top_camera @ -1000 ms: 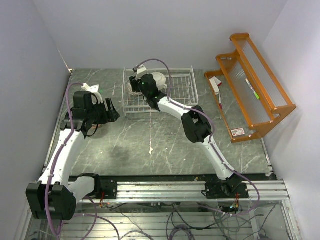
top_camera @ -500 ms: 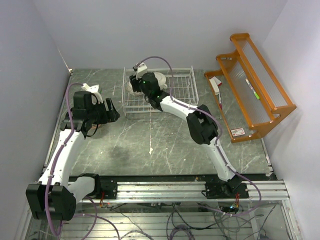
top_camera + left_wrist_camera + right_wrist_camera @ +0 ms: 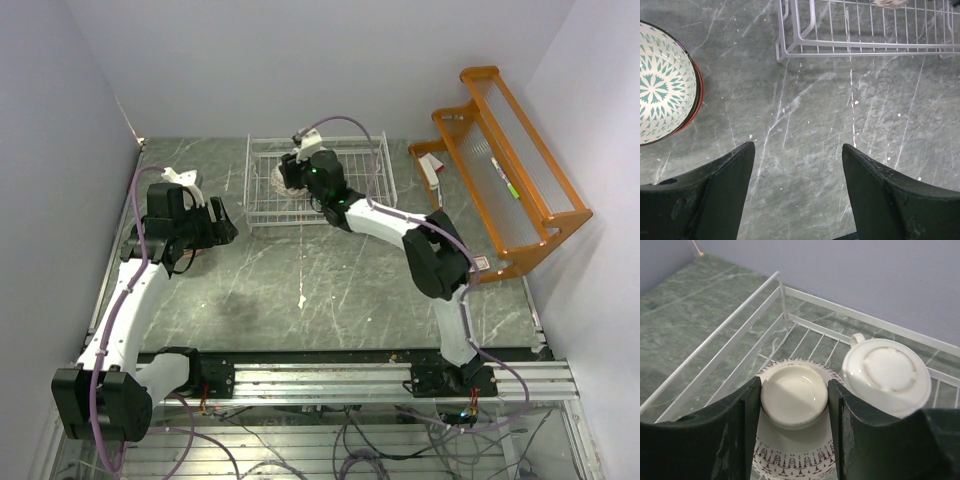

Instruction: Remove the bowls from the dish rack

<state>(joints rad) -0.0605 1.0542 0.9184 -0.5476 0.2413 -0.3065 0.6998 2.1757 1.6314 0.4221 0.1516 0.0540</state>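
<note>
**Right pincer lifts a bowl out of the rack**

The right arm reaches far over the table point(image 3: 300, 290) to just above the dish rack point(image 3: 365, 170). The rack is made of thin white wire and sits near the back wall. In the right wrist view, the right pincer point(image 3: 794, 390) has one dark finger on each side of the patterned bowl point(image 3: 790, 457). This bowl is held up on its side, so its round cream bottom faces the pincer. The two fingers sit tight against that round bottom ring – they are closed on it. A band of dark red marks runs around the bowl lower down.

Just beside it, on its right in that view, is the white bowl point(image 3: 887, 375). It is upside down, and its small handle points toward the back wall. The two bowls are so close that they look like they touch.

The left arm is off to the left of the rack, low over the table. The left pincer point(image 3: 797, 150) is wide apart and holds nothing – only green stone shows between its fingers. The teal bowl point(image 3: 662, 82) stands right way up on the table, out of the rack. It has a star pattern inside and a black rim. A corner of the rack is near it but not touching.

An orange shelf point(image 3: 510, 170) leans at the right side, well apart from the rack.
</note>
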